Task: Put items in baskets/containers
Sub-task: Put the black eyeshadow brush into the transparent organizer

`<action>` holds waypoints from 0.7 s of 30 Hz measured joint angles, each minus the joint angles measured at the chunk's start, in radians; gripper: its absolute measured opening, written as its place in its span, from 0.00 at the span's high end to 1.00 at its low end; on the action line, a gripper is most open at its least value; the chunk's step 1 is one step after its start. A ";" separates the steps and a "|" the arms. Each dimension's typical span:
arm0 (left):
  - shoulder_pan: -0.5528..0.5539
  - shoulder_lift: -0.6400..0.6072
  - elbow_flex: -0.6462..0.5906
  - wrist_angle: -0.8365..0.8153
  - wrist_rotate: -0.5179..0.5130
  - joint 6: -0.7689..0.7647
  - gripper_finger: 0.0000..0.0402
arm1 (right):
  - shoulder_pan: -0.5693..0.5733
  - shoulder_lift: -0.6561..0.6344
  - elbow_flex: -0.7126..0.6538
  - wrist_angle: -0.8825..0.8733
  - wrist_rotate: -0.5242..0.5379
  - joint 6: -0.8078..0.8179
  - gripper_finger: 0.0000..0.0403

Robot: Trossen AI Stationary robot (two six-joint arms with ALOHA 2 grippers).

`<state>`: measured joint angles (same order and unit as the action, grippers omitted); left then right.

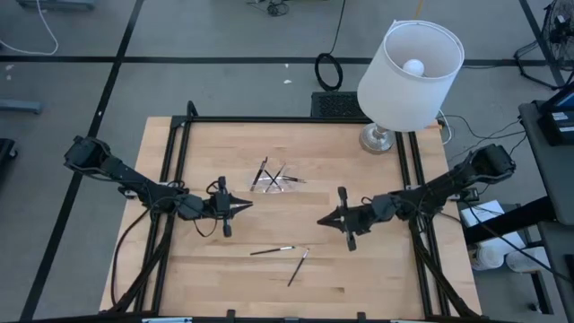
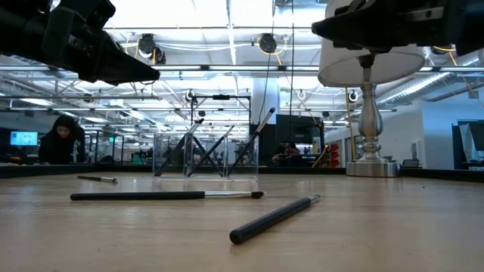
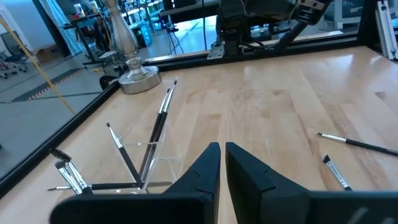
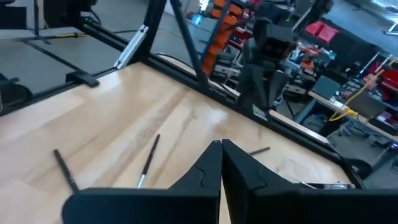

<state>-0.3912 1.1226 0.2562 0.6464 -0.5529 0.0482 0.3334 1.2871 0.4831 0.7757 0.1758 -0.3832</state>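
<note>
A clear container (image 1: 273, 179) stands at the table's middle, toward the far side, with several thin dark brushes leaning in it (image 2: 204, 151) (image 3: 155, 134). Two more brushes lie flat on the wood nearer the front edge: one (image 1: 273, 250) (image 2: 166, 196) and another (image 1: 298, 266) (image 2: 272, 219). My left gripper (image 1: 247, 205) (image 3: 222, 149) hovers left of the container, shut and with nothing in it. My right gripper (image 1: 320, 221) (image 4: 221, 144) hovers to the right, facing the left one, also shut and holding nothing. Both grippers are above the table.
A lamp with a white shade (image 1: 411, 63) stands on its metal foot (image 1: 378, 139) at the far right corner. Black frame rails (image 1: 170, 179) run along the table's sides. Another brush (image 2: 98, 178) lies by the container. A person (image 2: 64, 140) sits in the room beyond.
</note>
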 joint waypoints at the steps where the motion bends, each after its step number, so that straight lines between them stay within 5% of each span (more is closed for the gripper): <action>1: 0.000 0.000 0.000 0.000 0.000 0.005 0.91 | -0.001 0.000 0.000 0.003 0.003 0.000 1.00; 21: 0.033 0.000 0.000 0.002 0.001 0.005 0.91 | -0.019 0.025 0.000 0.005 0.002 0.042 1.00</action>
<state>-0.3584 1.1225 0.2562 0.6479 -0.5522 0.0534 0.3143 1.3117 0.4831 0.7809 0.1776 -0.3411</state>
